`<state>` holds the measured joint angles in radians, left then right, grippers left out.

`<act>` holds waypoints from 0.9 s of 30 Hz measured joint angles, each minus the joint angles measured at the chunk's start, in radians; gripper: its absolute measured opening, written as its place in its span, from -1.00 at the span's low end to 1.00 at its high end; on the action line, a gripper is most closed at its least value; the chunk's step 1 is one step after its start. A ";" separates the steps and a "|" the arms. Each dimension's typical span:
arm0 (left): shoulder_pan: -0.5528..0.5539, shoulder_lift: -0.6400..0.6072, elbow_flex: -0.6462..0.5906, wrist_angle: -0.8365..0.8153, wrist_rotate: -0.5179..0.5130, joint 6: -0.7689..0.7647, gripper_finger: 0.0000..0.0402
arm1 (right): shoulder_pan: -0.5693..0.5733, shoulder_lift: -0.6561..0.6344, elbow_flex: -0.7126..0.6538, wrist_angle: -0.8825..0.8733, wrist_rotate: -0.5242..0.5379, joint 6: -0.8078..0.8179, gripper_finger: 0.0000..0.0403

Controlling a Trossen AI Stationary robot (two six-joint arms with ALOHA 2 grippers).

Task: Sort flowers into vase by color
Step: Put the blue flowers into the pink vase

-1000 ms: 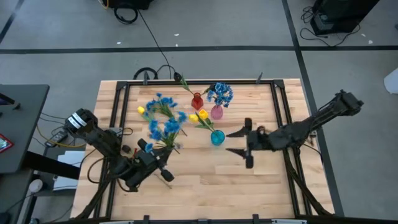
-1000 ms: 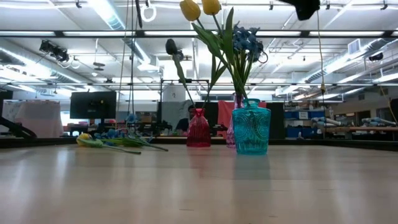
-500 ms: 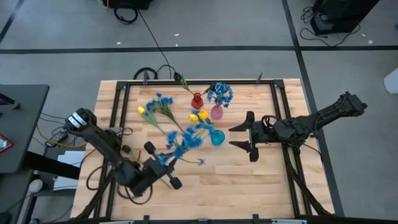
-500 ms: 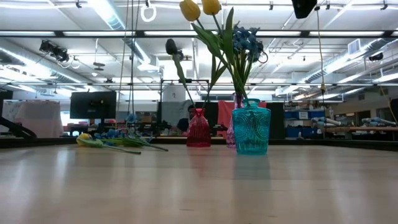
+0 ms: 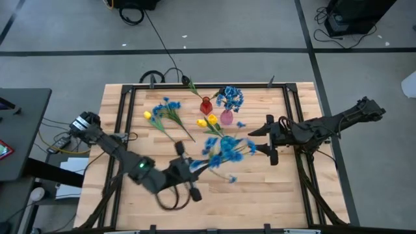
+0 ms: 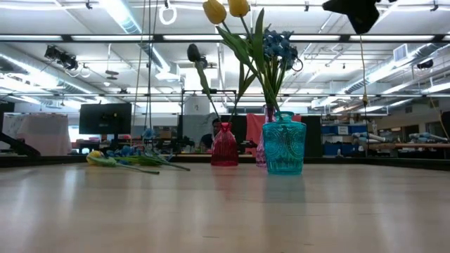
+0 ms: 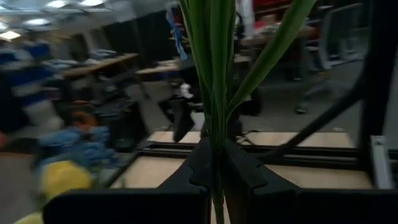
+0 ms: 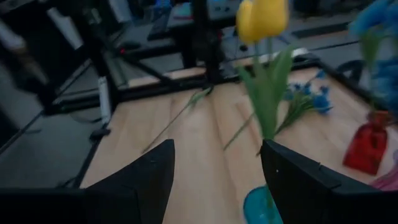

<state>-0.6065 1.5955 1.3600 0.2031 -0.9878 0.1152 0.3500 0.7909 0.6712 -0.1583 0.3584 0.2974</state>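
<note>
Hiding the teal vase (image 5: pixel 227 144): blue spray (image 5: pixel 224 149) overhead

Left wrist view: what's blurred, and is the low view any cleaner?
Left wrist view: the green stem between the left end effector's fingers is sharp, the blue and yellow blooms and room smear. Low view: crisp, the teal vase reflects in the glossy table.

Both slim, dark, jointed robot arms (image 5: pixel 117 151) are matt black from base to tip, and a small green light glows on the left one's forearm. The left arm's base carries a white-and-black striped collar (image 5: pixel 81 124) beside loose black cables. Each black two-finger gripper (image 5: pixel 268 140) ends in flat, angular, wedge-shaped fingers (image 8: pixel 146 177).
</note>
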 joint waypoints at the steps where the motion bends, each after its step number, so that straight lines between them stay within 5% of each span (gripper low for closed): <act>1: 0.022 0.000 0.001 -0.005 0.049 -0.018 -0.87 | 0.000 -0.004 0.000 -0.011 -0.024 -0.001 0.22; 8: 0.173 0.011 -0.006 -0.008 0.371 -0.110 -0.87 | 0.031 0.038 0.000 0.136 -0.142 -0.065 0.22; 21: 0.212 0.090 -0.009 0.080 0.399 -0.068 -0.87 | 0.123 0.218 0.000 0.572 0.010 -0.226 0.22; 27: 0.235 0.097 -0.009 0.091 0.449 -0.114 -0.87 | 0.127 0.293 0.000 0.719 -0.017 -0.300 0.23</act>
<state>-0.3714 1.6924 1.3514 0.2940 -0.5385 0.0012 0.4774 1.0840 0.6708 0.5603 0.3416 -0.0025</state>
